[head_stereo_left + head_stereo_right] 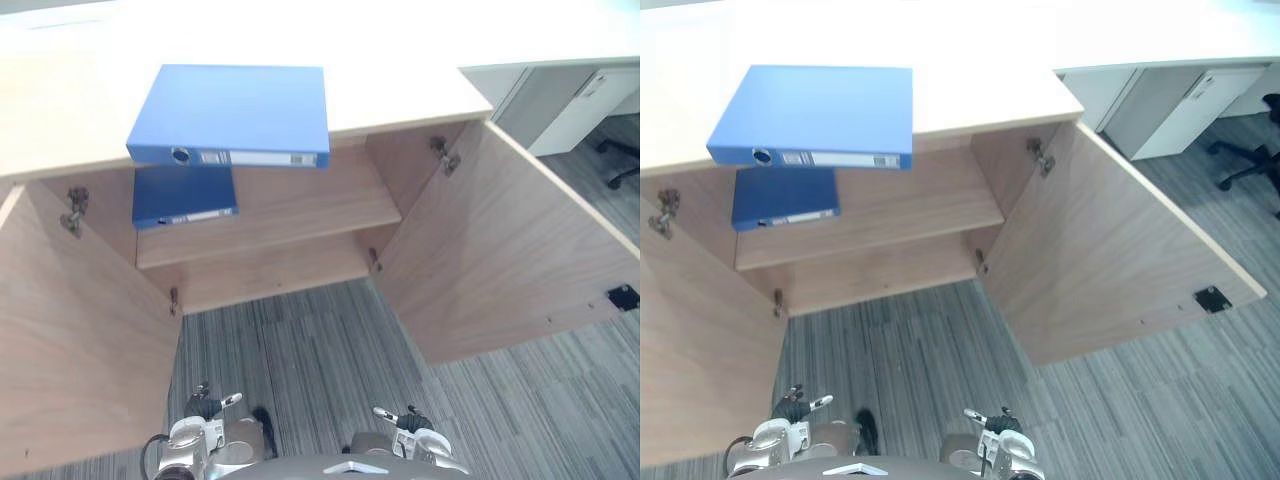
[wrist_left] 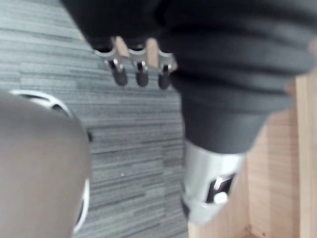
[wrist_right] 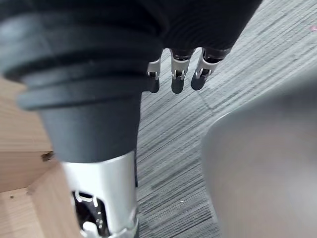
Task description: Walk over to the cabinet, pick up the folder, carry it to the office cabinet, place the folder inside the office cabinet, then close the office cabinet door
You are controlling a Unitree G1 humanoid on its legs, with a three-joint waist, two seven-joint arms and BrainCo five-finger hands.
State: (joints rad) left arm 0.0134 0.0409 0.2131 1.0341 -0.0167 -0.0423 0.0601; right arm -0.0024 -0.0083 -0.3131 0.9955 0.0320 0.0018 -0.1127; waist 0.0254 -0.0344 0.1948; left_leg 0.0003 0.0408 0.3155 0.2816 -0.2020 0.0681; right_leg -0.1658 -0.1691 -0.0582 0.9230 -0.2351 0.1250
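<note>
The left hand (image 2: 141,72) and right hand (image 3: 178,79) hang slack, empty. The blue folder (image 1: 235,108) lies on the cabinet top (image 1: 400,80), well ahead of them. By my judgement, pickup, carrying, placing and door-closing all remain.

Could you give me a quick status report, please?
Left hand and right hand open, empty, hanging low. Blue folder on cabinet top, overhanging the edge. Second folder on shelf. Doors open, nothing blocking.

Blue folder (image 1: 235,108) lies flat on the wooden cabinet (image 1: 60,120) top, left of centre, spine overhanging the near edge; both doors (image 1: 500,240) stand open.
</note>
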